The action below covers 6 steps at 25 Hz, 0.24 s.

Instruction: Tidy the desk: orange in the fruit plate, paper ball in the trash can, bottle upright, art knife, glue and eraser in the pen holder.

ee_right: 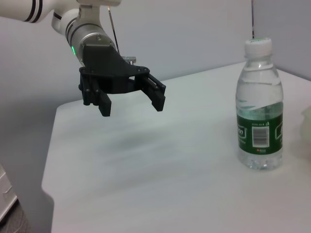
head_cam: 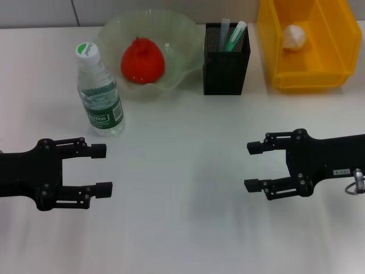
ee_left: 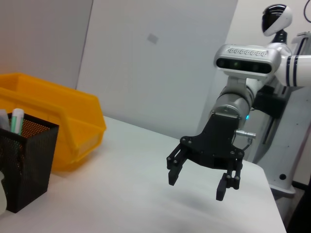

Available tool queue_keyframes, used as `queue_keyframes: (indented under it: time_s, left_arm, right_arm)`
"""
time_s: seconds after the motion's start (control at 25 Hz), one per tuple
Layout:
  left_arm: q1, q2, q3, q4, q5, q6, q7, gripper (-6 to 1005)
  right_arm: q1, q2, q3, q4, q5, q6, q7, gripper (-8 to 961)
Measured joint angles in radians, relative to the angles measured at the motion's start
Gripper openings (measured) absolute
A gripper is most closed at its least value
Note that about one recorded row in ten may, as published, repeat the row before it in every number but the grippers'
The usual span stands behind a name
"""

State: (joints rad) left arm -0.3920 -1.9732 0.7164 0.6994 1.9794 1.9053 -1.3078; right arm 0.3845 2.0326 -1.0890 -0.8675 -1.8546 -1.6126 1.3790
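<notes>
Red-orange orange (head_cam: 142,60) sitting in fruit plate (head_cam: 188,31), paper ball (head_cam: 295,36) in trash can (head_cam: 336,68), bottle (head_cam: 100,91) standing, art knife (head_cam: 235,35) and glue (head_cam: 223,33) in pen holder (head_cam: 226,71); eraser unseen. Left gripper (head_cam: 102,169) and right gripper (head_cam: 252,166) hovering near, jaws spread, empty. Task looking finished; next, parking.

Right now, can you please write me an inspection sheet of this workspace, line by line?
Surface: white table, bare between the arms.
Orange: inside the fruit plate.
Paper ball: inside the trash can.
Bottle: upright, cap on, beside the fruit plate.
Pen holder: art knife and glue stand in it; eraser not visible.
Clutter: nothing seen.
Left pincer: open, empty, above the table near the bottle.
Right pincer: open, empty, above the table.
Cables: nothing seen on the table.
Surroundings: plain wall panels behind.
</notes>
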Motion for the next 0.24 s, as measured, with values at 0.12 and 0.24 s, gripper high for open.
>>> queue_keyframes:
  time_s: [0.12,0.24]
  left_arm:
    - [0.0,0.001,0.0,0.0,0.006,0.004,-0.003,802]
    - [0.0,-0.001,0.0,0.0,0.016,0.002,-0.01,802]
  right_arm:
    - [0.0,-0.001,0.007,0.01,0.0,-0.003,0.0,766]
    - [0.0,0.001,0.009,0.014,0.0,-0.002,-0.003,766]
